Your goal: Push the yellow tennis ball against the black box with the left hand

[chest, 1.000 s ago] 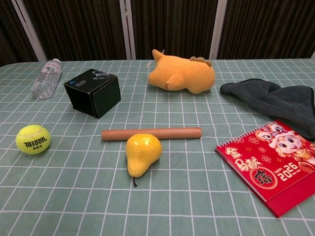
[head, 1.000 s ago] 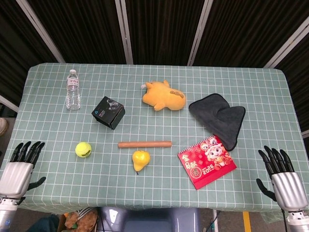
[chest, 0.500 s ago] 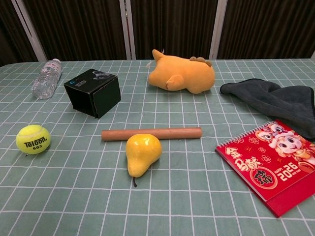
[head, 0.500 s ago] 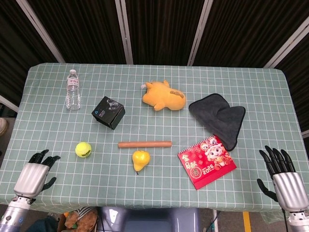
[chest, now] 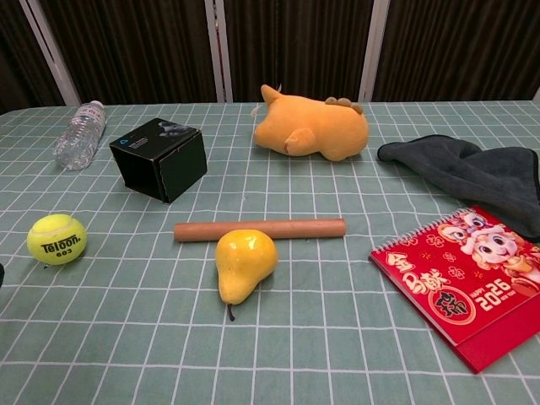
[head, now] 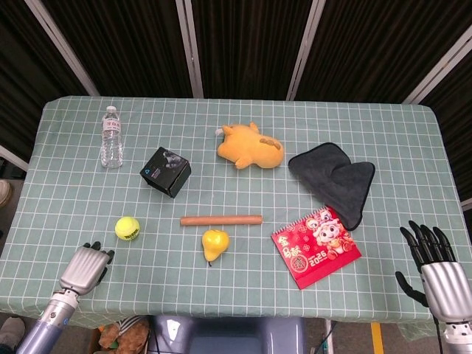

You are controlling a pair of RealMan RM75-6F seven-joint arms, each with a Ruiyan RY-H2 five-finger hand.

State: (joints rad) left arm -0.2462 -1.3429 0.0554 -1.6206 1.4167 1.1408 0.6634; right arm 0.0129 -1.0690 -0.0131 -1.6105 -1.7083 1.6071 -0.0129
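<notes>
Dark slatted panels are closing off the room behind the table [head: 66, 184], which is wearing a green checked cloth. I am holding my left hand [head: 87, 267] over the near left corner of that cloth, knuckles up; its fingers are pointing away from me and look partly curled with nothing in them, though I cannot tell for sure how far they are closed. The yellow tennis ball [head: 127, 228] is sitting just ahead of that hand and a little to its right, near but not touching. Beyond the ball, well apart from it, the black box [head: 166, 171] is resting at an angle, with a water bottle [head: 111, 138] lying further left. I am keeping my right hand [head: 435, 269] at the near right edge, fingers spread and upright, gripping nothing. Between the two hands a wooden rod [head: 221, 220] is lying just behind a yellow pear [head: 214, 243], beside a red calendar [head: 316, 247], a dark grey cloth [head: 335, 179] and an orange plush toy [head: 251, 147].
</notes>
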